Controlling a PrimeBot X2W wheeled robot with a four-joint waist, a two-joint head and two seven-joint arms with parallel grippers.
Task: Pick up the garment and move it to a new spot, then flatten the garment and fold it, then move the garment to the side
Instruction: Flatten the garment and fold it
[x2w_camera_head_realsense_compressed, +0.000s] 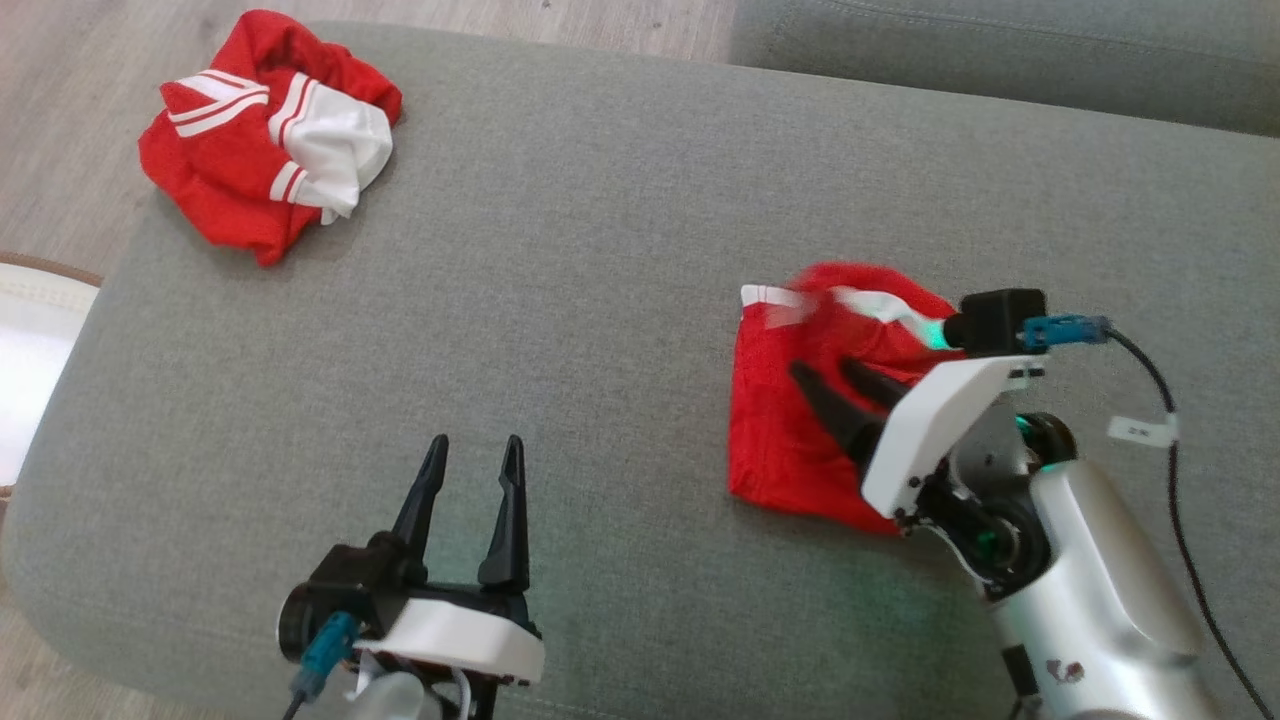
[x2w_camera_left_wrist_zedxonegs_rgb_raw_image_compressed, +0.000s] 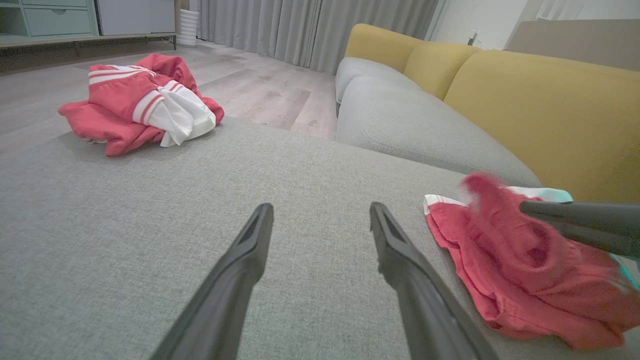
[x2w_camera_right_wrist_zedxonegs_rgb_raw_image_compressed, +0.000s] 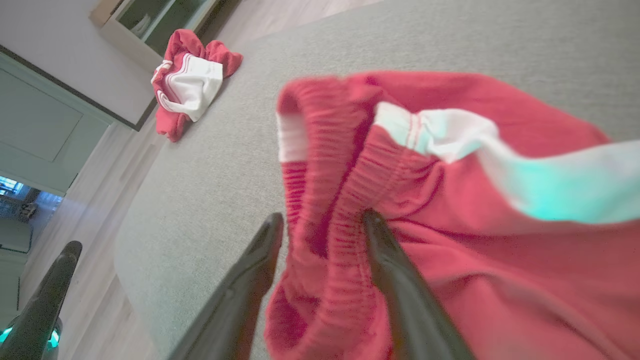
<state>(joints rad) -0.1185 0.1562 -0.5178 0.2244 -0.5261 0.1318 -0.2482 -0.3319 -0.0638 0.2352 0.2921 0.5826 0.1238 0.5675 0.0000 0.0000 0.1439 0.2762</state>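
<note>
– Where are the red shorts (x2w_camera_head_realsense_compressed: 780, 420)?
– Mostly folded on the grey cushion (x2w_camera_head_realsense_compressed: 600, 250), over on the robot's right.
– Does the right gripper (x2w_camera_right_wrist_zedxonegs_rgb_raw_image_compressed: 320, 222) have them?
– Its fingers are apart. The stretchy waistband lies loose between them.
– And the left gripper (x2w_camera_head_realsense_compressed: 476, 445)?
– Wide open above the cushion, holding nothing.

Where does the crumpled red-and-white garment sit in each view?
Head view: crumpled red-and-white garment at upper left, on the grey cushion's far corner.
Left wrist view: crumpled red-and-white garment at upper left.
Right wrist view: crumpled red-and-white garment at upper left.
Shared landmark: red shorts, nearer the robot.
</note>
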